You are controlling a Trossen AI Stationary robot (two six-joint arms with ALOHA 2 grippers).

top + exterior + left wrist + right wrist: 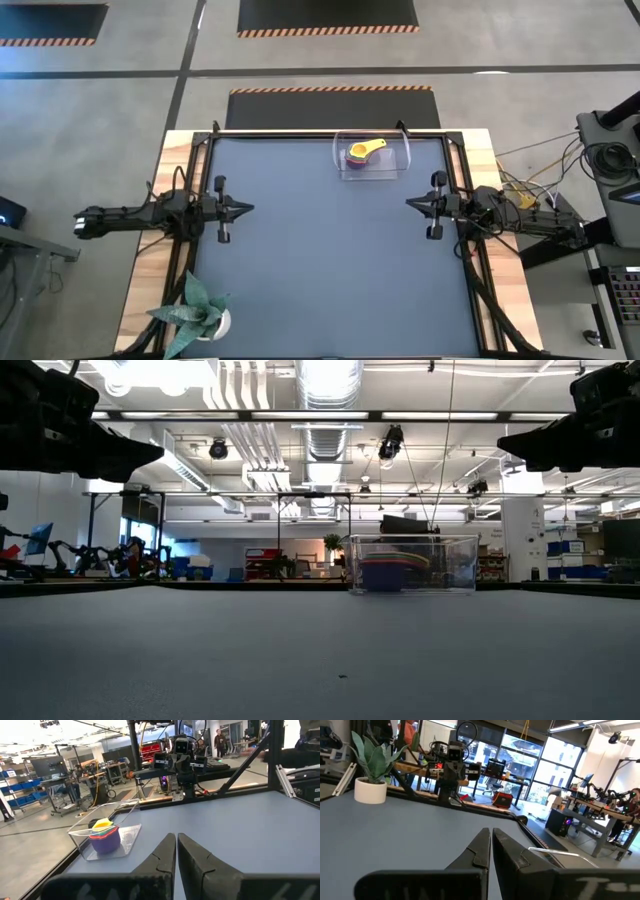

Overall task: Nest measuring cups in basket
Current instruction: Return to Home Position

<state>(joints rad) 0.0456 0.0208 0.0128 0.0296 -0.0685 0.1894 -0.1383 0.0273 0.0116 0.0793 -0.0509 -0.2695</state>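
The left gripper [243, 209] hangs over the middle of the table's left edge, its two dark, wedge-shaped fingers [160, 855] pressed together with only a hairline slit between them. The right gripper [412, 203] faces it from the middle of the right edge, its tapered fingers [512, 852] closed the same way. Between them lies the table [330, 270], a matte blue-grey sheet in a pale wooden frame.

The basket [402, 160], a clear, glossy rectangular bin with rounded corners, sits by the far edge, right of centre. The measuring cups [104, 839] stand nested inside it: a yellow cup [360, 152] on top with its flat handle angled out, and a purple cup [106, 844] outermost (the rims between are bands too thin to count). A spiky plant [196, 306] in a white pot [370, 790] occupies the near left corner.
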